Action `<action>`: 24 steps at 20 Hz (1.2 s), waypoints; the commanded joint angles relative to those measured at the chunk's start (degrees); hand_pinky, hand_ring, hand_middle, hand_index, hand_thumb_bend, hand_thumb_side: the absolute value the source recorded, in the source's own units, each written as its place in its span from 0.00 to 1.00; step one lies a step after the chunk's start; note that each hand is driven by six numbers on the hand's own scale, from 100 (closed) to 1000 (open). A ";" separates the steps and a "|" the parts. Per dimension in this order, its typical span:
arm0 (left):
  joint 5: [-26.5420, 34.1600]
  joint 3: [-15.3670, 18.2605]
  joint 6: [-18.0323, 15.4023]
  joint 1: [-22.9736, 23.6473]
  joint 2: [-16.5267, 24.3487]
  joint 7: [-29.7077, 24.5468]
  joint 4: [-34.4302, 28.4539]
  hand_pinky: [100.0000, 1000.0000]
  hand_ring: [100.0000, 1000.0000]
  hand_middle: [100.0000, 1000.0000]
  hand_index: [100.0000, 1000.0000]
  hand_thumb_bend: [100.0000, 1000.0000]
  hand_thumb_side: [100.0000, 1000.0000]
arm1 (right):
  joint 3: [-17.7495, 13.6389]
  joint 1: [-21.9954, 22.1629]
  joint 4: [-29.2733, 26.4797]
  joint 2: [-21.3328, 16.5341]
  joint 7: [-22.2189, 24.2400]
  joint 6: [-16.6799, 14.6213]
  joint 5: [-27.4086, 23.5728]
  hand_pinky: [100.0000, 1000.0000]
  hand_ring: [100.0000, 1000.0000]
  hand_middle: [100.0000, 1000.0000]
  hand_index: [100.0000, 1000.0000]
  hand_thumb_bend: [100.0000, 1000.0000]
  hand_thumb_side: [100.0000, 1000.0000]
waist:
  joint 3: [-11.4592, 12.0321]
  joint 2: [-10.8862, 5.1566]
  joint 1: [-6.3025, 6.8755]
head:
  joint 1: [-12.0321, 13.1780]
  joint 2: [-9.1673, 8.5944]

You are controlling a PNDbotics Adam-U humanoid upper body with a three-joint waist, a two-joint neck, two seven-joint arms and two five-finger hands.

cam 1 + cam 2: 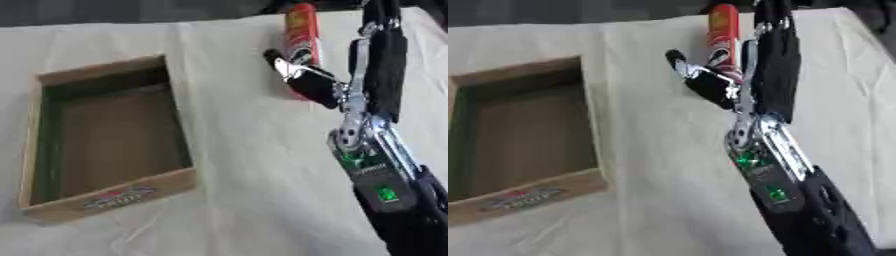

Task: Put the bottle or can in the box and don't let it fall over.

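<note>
- Can [300, 35]: a tall, slim red can with yellow markings stands upright on the worktop [236, 190] at about 1 o'clock in the left eye view, near the far edge. It is not lifted; its base is hidden behind the hand.
- Right hand [372, 65]: enters from the 5 o'clock corner and reaches up to the can. The thumb sits on the can's 9 o'clock side and the straight black fingers [773, 55] stand on its 3 o'clock side, so the hand brackets the can. The fingers look extended rather than curled, and whether they touch the can cannot be told from either view.
- Box [109, 200]: an open cardboard box with a dark lining lies at about 9 o'clock, well apart from the can. Its interior shows nothing inside.
- Left hand: in neither view.
- Progress, as judged: early stage. The approach is made, but the grasp is not confirmed.
- Outstanding: close on the can, lift it, carry it across to the box, and set it down upright.
- Risk, as judged: a tall, narrow can tips easily.
</note>
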 commanded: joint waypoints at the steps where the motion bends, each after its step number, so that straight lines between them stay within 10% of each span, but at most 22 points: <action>1: -0.31 0.51 -0.01 -0.44 1.90 0.15 -1.19 0.87 0.82 0.77 0.61 1.00 0.28 | -0.30 -0.47 -1.30 -0.88 -2.64 2.32 -0.16 0.64 0.86 0.91 0.88 0.79 0.26 | 0.03 -1.63 0.13 | 0.11 -0.05; 24: -0.25 0.39 0.07 -0.59 1.85 -0.03 -1.02 0.87 0.82 0.77 0.61 1.00 0.27 | 0.14 -4.20 15.99 5.92 -9.07 5.42 -1.03 0.64 0.87 0.94 0.87 0.85 0.23 | 0.05 -1.46 0.14 | -0.78 -0.08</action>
